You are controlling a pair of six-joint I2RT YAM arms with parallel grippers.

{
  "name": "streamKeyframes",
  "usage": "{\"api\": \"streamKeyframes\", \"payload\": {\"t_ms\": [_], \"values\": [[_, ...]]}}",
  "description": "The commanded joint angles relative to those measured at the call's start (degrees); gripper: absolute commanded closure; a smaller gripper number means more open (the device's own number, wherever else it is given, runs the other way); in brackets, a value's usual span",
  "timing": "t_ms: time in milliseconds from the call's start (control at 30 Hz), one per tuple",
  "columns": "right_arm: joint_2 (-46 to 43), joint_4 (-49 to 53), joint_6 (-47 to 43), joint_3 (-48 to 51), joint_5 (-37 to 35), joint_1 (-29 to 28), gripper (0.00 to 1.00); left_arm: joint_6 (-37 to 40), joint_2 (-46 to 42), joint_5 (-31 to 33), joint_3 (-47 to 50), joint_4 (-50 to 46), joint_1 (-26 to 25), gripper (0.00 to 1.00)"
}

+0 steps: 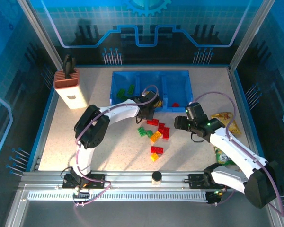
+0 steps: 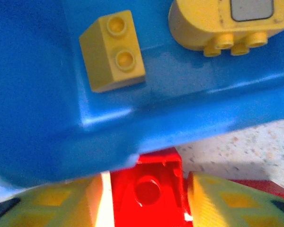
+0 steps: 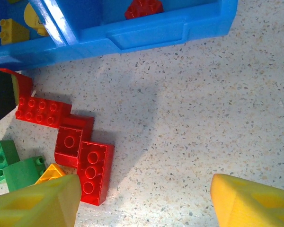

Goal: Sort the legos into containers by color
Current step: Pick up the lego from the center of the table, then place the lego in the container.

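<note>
Sorting is early, I judge: a few legos [image 2: 113, 52] lie in the blue tray [image 3: 146, 33] just beyond the left gripper [image 2: 146, 194], whose jaws stand narrow around 1 red lego [image 2: 149, 182], grip unclear. A loose pile [image 1: 156, 135] waits between it and the right gripper [image 3: 146, 198], which is wide and empty.

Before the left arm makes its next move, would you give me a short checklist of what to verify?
1. Grip: red brick sits between the left gripper fingers, not yet touched on both sides: not ok.
2. Compartment straight ahead holds yellow bricks, wrong colour: not ok.
3. Target: right compartment holds a red piece: ok.
4. Clearance: tray wall stands close ahead, so lift first: not ok.
5. Other arm: right gripper open, empty, above the table: ok.
</note>
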State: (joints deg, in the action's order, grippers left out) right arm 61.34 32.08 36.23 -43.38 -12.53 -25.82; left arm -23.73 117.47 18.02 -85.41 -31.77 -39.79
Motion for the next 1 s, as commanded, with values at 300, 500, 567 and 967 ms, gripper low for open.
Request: {"api": "streamKeyframes", "payload": {"t_ms": [300,500,567,967], "values": [[-2.6,-1.0,2.4,2.0,0.3,-0.3,0.27,0.5,-9.6,-3.8,0.1,0.8,-2.8,0.76],[-3.8,-0.3,3.6,2.5,-0.7,-0.3,0.28,2.5,-10.4,-8.9,-7.1,6.4,-2.8,0.77],[-4.6,0.0,4.3,3.1,-0.9,-0.3,0.28,3.0,-7.4,-11.5,-11.9,6.1,-2.8,0.77],[-11.7,3.1,5.8,5.9,-0.6,-0.3,0.28,6.7,13.1,-12.6,-39.8,-0.2,-3.0,0.75]]}}
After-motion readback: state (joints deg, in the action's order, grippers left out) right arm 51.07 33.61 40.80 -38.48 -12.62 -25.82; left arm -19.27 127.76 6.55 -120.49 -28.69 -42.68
